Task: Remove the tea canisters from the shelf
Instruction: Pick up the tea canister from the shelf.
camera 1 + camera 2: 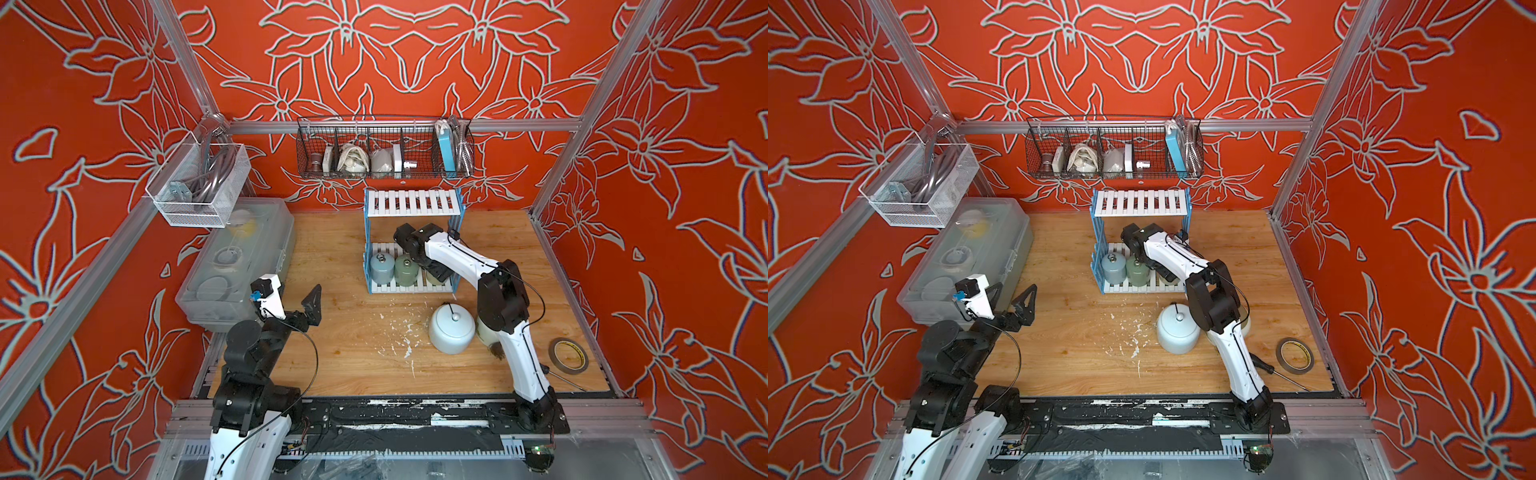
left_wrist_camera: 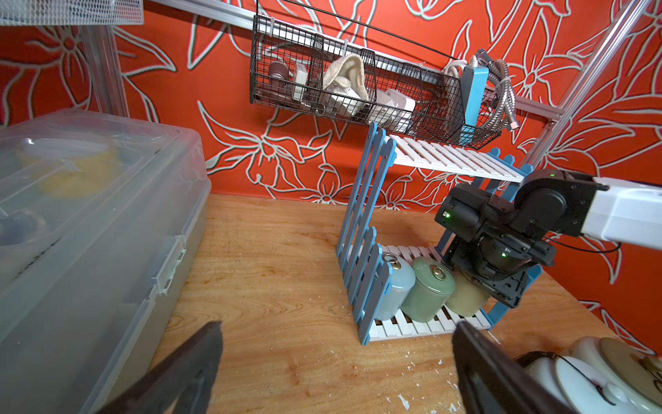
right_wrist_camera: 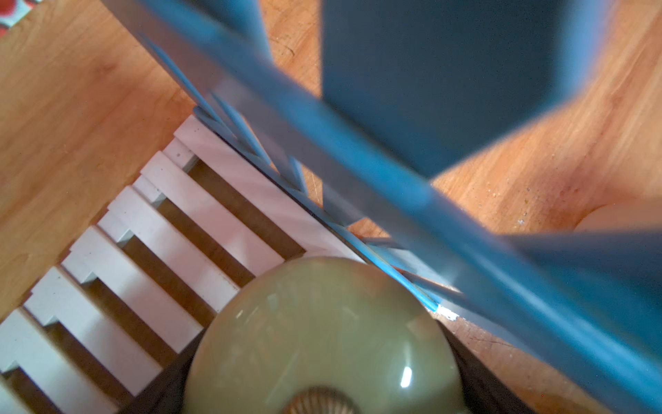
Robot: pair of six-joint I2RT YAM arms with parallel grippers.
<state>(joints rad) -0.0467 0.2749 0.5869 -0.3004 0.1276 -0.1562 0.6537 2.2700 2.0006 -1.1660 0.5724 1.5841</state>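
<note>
**Right jaws straddling the olive canister on the shelf's lower tier**

The shelf point(image 1: 413, 203), a two-tier rack with white slats and light-blue picket sides, is standing at the back of the wooden surface point(image 1: 340, 249). Its upper tier is lying bare.

On its lower tier, three small canisters are standing upright in a row, long axes vertical:
- the grey-blue canister point(image 1: 381, 268);
- the green canister point(image 1: 406, 271) beside it;
- the olive canister point(image 2: 465, 299) at the end nearer the right arm, just beside the picket side.

The right gripper point(image 1: 435, 270) is hanging over the olive canister from above and in front. Its jaws are standing wide, one on each flank of the body. Whether they are pressing the glaze cannot be told.

The coming move appears to turn on clearance. The picket side and the green canister are flanking the olive one closely, and the upper tier is overhanging it. A draw toward the shelf's front therefore looks safer than a straight lift.

In front of the shelf, the pale-blue-white jar point(image 1: 451, 328) with its knob is resting on the surface, off the shelf. So is the cream jar point(image 2: 627, 362), half hidden behind the right arm.

The left gripper point(image 1: 1015, 291) is hovering well apart from the shelf, its jaws fully spread and holding nothing. This is the farther arm.

No brand or label is showing on any canister. The tape roll point(image 1: 568, 356), lying well apart from the shelf beyond the right arm, is carrying print too small to read.
</note>
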